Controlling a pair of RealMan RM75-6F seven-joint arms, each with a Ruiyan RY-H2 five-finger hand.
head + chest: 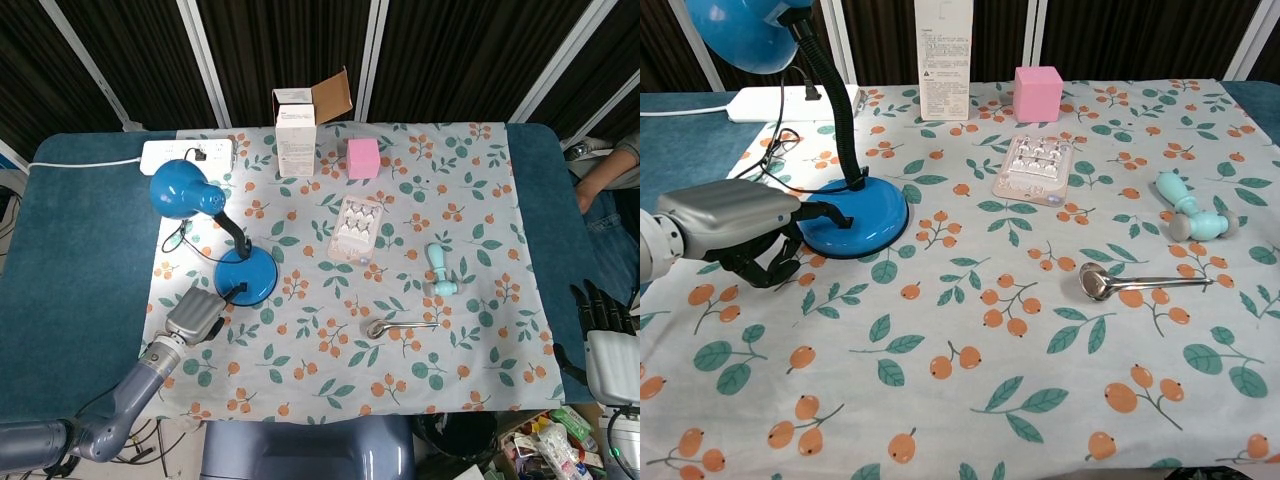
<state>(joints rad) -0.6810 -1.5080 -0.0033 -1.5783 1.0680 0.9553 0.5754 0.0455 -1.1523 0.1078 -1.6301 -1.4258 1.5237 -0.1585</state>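
A blue desk lamp (245,275) stands at the left of the flowered cloth (480,200), its shade (180,190) turned toward the back left. My left hand (195,315) lies on the cloth just in front and to the left of the lamp's round base (865,205). Its fingers (765,265) are curled under with nothing in them, but one reaches over the base's rim. My right hand (605,340) hangs off the table's front right corner, dark fingers apart, holding nothing. The chest view does not show it.
A white power strip (170,152) holds the lamp's cord at the back left. An open white carton (296,135) and a pink cube (362,158) stand at the back. A blister pack (357,228), a teal roller (440,270) and a metal scoop (400,326) lie mid-cloth.
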